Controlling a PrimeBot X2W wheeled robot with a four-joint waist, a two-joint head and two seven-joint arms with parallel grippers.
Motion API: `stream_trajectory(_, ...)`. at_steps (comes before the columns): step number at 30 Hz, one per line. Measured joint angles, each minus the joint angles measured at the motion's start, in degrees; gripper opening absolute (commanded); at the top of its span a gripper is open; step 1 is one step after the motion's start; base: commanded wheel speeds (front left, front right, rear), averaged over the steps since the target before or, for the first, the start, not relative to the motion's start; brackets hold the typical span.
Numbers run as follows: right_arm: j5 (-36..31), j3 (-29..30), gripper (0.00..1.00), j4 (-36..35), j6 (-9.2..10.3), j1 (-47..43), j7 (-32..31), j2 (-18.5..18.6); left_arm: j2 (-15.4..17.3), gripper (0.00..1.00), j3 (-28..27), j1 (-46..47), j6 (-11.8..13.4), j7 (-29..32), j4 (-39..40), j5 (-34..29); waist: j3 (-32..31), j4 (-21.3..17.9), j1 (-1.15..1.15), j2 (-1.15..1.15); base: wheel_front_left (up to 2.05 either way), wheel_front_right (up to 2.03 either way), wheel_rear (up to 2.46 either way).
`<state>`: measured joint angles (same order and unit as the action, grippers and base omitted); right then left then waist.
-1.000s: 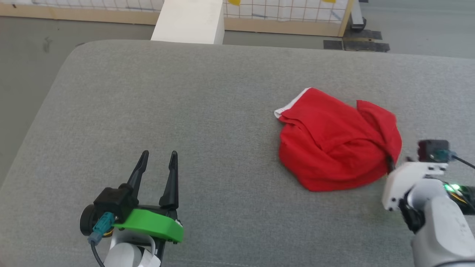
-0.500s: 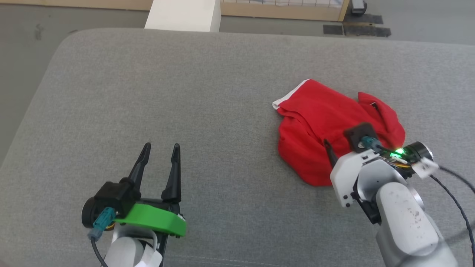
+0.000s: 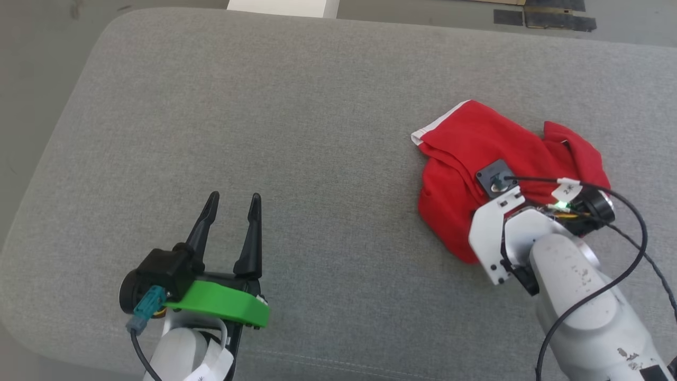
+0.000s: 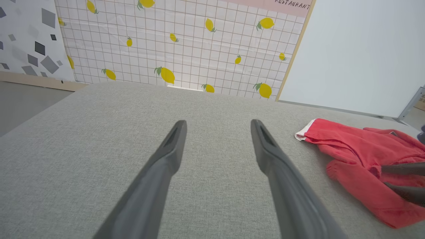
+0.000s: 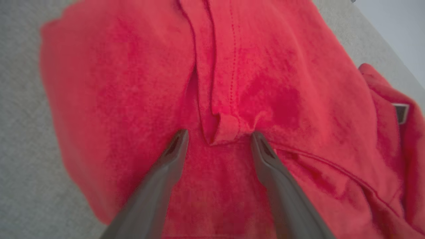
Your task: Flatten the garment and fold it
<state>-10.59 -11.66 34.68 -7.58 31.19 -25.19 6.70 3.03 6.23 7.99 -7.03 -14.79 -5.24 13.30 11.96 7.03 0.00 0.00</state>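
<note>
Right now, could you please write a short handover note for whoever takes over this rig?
The left gripper is open, idle above the bare grey cushion, apart from the garment.
The right gripper is open, pointing down at the garment, fingertips either side of a hemmed fold; nothing gripped.
The garment is a crumpled red heap on the cushion's right side.
Done: nothing flattened or folded.
Left to do: grip it, spread it flat, then fold.

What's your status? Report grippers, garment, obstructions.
Left gripper open, over the grey fabric cushion. Right gripper open, straddling a stitched fold of the bright red soft fabric shorts. Shorts crumpled, not flattened. No obstruction seen.
</note>
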Motion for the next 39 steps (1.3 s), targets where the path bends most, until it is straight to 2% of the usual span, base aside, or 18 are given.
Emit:
stream_trajectory(1,0.2,0.2,0.0,0.0,0.0,0.5,0.6,0.1,0.0,1.0,0.0,0.1,0.0,0.0,0.0,0.0,0.1,0.1,0.0,0.0,0.0,0.0,0.0)
stream_trajectory(6,1.9,5.0,0.0,-1.5,0.0,1.7,6.1,-0.7,0.0,1.0,-0.2,0.1,0.0,0.0,0.0,0.1,-0.1,0.0,0.0,0.0,0.0,0.0,0.0)
stream_trajectory(9,3.5,11.5,0.0,-2.9,-0.01,2.2,8.7,-1.9,0.0,1.0,-0.3,0.1,0.0,0.0,-0.1,0.1,-0.6,-0.4,0.0,0.0,0.0,0.0,0.0)
stream_trajectory(14,3.1,27.0,0.0,-4.3,0.0,2.6,10.7,-2.5,0.0,1.0,-0.1,0.1,0.0,0.0,-0.4,0.1,-2.0,-1.1,0.0,0.0,0.0,0.0,0.0)
stream_trajectory(17,2.4,29.5,0.0,-4.4,0.01,1.2,11.2,-2.3,0.0,1.0,0.0,-0.1,0.0,0.0,-0.6,0.0,-3.0,-1.3,0.0,0.0,0.0,0.0,0.0)
stream_trajectory(18,2.4,28.8,0.07,-4.4,0.01,0.4,11.9,-2.4,0.0,1.0,-0.1,-0.2,0.0,0.0,-0.7,-0.1,-3.3,-1.4,0.0,0.0,0.0,0.0,0.0)
stream_trajectory(19,2.4,26.8,0.97,-4.4,0.01,-0.5,12.6,-2.4,0.0,1.0,-0.1,-0.4,0.0,0.0,-0.7,-0.1,-3.5,-1.6,0.0,0.0,0.0,0.0,0.0)
stream_trajectory(20,2.8,24.8,1.0,-4.3,0.0,-1.4,13.6,-2.6,0.0,1.0,-0.2,-0.5,0.0,0.0,-0.7,-0.1,-3.7,-1.8,0.0,0.0,0.0,0.0,0.0)
stream_trajectory(25,5.2,14.6,1.0,-4.5,0.0,-4.1,16.6,-2.9,0.0,1.0,-0.2,-0.9,0.0,0.0,-0.5,-0.2,-4.1,-2.7,0.0,0.0,0.0,0.0,0.0)
stream_trajectory(30,5.6,7.1,1.0,-3.1,0.0,-4.3,15.2,-1.5,0.0,1.0,0.3,-0.9,0.0,0.0,-0.5,-0.2,-3.4,-2.6,0.0,0.0,0.0,0.0,0.0)
stream_trajectory(39,2.9,2.4,1.0,1.1,0.0,-0.7,10.5,0.3,0.0,1.0,0.2,-0.2,0.0,0.0,-0.1,-0.2,-0.8,-1.4,0.0,0.0,0.0,0.0,0.0)
